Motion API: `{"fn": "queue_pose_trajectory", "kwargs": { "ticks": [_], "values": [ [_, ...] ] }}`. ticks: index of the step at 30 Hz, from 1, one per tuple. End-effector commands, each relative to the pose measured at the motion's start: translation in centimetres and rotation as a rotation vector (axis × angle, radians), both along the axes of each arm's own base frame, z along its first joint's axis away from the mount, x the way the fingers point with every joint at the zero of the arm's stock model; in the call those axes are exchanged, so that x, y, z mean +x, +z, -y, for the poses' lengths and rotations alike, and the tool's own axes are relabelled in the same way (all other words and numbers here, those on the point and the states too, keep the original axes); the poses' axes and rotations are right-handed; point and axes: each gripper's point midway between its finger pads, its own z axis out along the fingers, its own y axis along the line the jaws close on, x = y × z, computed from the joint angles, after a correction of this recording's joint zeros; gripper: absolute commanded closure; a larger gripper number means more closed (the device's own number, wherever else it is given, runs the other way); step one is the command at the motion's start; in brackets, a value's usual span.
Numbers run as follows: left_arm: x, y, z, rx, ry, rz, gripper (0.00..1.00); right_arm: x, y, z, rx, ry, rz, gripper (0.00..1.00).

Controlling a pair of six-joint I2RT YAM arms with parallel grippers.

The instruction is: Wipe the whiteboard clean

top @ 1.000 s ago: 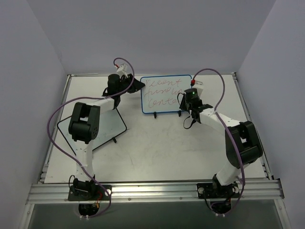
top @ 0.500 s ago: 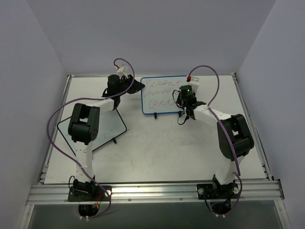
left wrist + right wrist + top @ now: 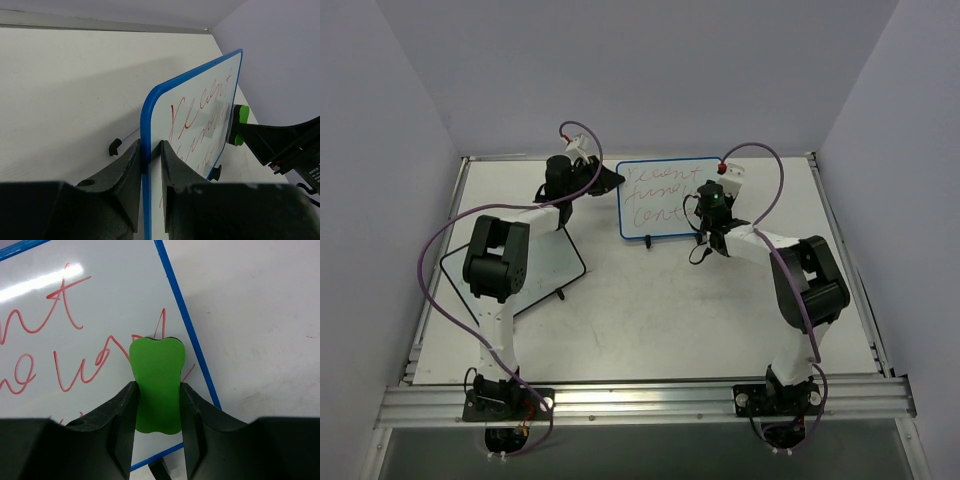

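Green eraser, clamped in the right pincer, touches the whiteboard near its right edge; the left pincer grips its blue frame. Red writing looks mostly unwiped, so next sweep across it.

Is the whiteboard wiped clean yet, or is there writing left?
Not clean: red handwriting covers most of the whiteboard in both wrist views, and the green eraser is near its right edge.
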Motion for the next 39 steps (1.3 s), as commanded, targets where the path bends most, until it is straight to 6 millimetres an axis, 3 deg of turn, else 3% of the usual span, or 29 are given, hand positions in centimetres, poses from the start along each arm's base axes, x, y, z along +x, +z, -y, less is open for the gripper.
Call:
{"fn": "queue_pose_trajectory", "kwargs": {
  "ticks": [1,8,14,19,21,27,39],
  "values": [
    [-0.1,3.6,0.5,-0.019,-0.021,0.109,0.78,0.6,1.0,-0.2,-0.012,-0.024,0.071,0.96],
    [-0.3,3.7,0.4,-0.018,-0.020,0.110,0.80,0.6,0.3,-3.1,-0.019,0.033,0.080,0.96],
    [-0.4,3.6,0.4,-0.016,-0.021,0.108,0.82,0.2,-0.6,-6.9,-0.031,0.093,0.072,0.98],
    [-0.5,3.5,0.4,-0.020,-0.024,0.106,0.83,0.0,-0.2,-10.7,-0.048,0.156,0.088,0.99],
    [-0.5,3.4,0.4,-0.020,-0.022,0.104,0.84,0.0,-0.9,-11.2,-0.062,0.160,0.077,0.99],
    [-0.6,3.2,0.4,-0.021,-0.022,0.101,0.84,0.0,-1.6,-9.7,-0.089,0.107,0.058,1.00],
    [-0.6,3.0,0.2,-0.020,-0.018,0.100,0.85,-0.6,-3.3,-3.2,-0.062,-0.067,-0.002,1.00]
  ]
}}
